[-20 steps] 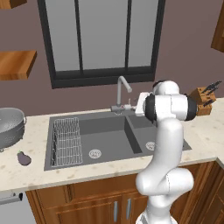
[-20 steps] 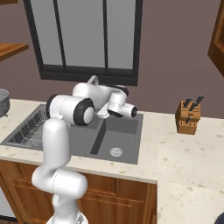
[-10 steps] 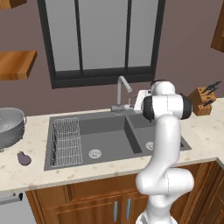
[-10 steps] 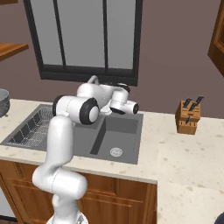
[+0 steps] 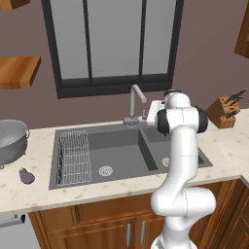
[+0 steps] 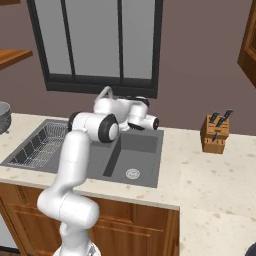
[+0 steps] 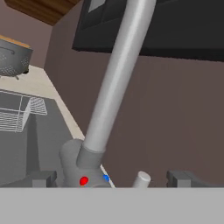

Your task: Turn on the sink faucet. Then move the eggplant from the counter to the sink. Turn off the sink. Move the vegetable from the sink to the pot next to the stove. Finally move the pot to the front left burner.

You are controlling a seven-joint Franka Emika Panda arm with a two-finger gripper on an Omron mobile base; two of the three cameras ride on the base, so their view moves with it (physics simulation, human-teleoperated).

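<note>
My white arm reaches over the sink [image 6: 140, 150] toward the faucet [image 6: 106, 92] at its back edge. A wire rack [image 6: 42, 145] fills the basin at nine o'clock. A knife block [image 6: 215, 134] stands on the counter [image 6: 210, 175] at three o'clock.

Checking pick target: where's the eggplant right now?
In the left base view, the eggplant lies on the counter left of the sink, just below the colander.

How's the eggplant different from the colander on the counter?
The eggplant is small, dark purple and egg-shaped; the colander is a far larger round silver bowl with perforated walls. The eggplant lies nearer the counter's front edge, the colander farther back. Both sit left of the sink.
</note>
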